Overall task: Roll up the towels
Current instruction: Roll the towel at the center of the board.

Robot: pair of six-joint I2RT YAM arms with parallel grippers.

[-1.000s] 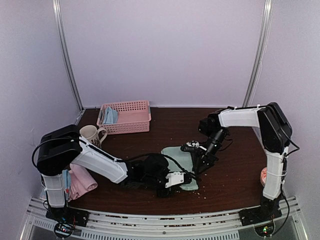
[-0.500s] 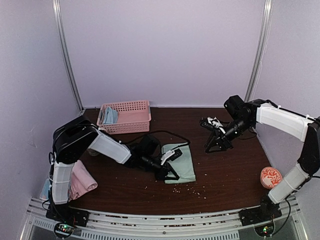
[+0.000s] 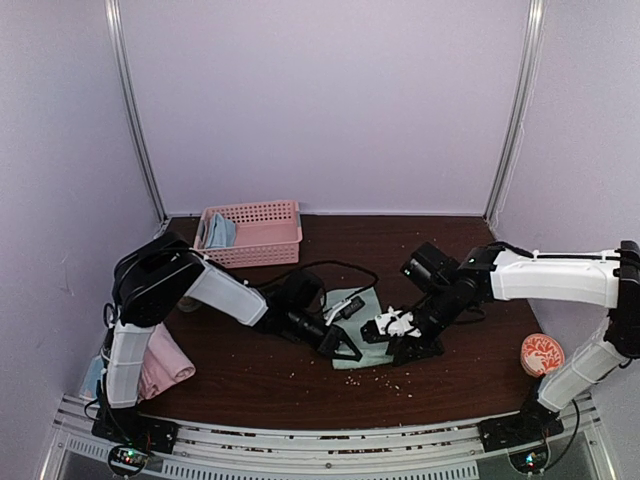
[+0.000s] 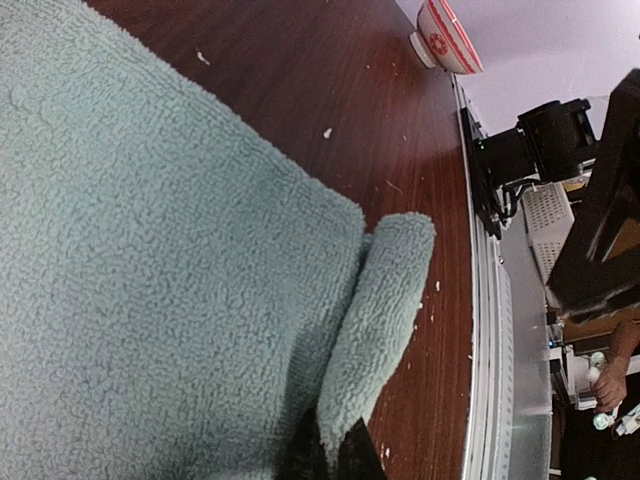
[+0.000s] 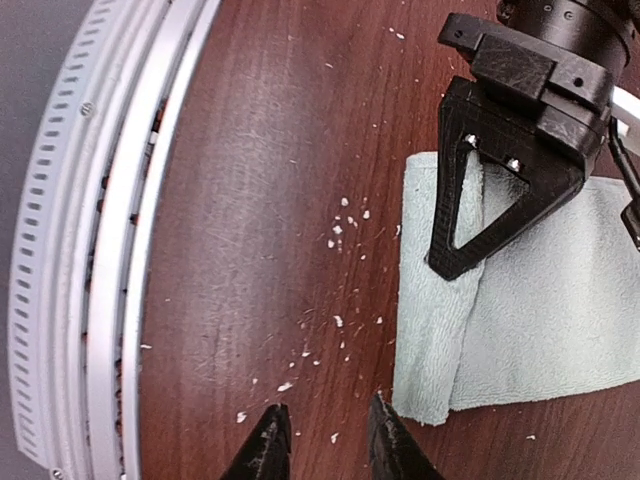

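A pale sage green towel (image 3: 357,303) lies flat at the middle of the table, its near edge folded over into a narrow roll (image 4: 385,300). My left gripper (image 3: 342,347) is shut on that folded edge, its dark tips (image 4: 335,445) pinching the cloth. From the right wrist it shows as a black triangular finger (image 5: 455,262) lying over the fold (image 5: 435,340). My right gripper (image 3: 402,352) hangs low over bare wood just off the towel's near right corner. Its jaws (image 5: 325,445) are open a little with nothing between them. A blue towel (image 3: 218,232) lies in the basket, and a pink towel (image 3: 160,365) sits at the left edge.
A pink perforated basket (image 3: 262,235) stands at the back left. A red-patterned bowl (image 3: 543,353) sits at the near right edge, also seen as the bowl (image 4: 445,38) from the left wrist. White crumbs (image 5: 345,225) dot the wood. The metal rail (image 5: 90,250) runs along the front.
My right arm swung in from the back right and came beside the towel's near right corner, its jaws narrowing. My left gripper kept its pinch on the folded edge.
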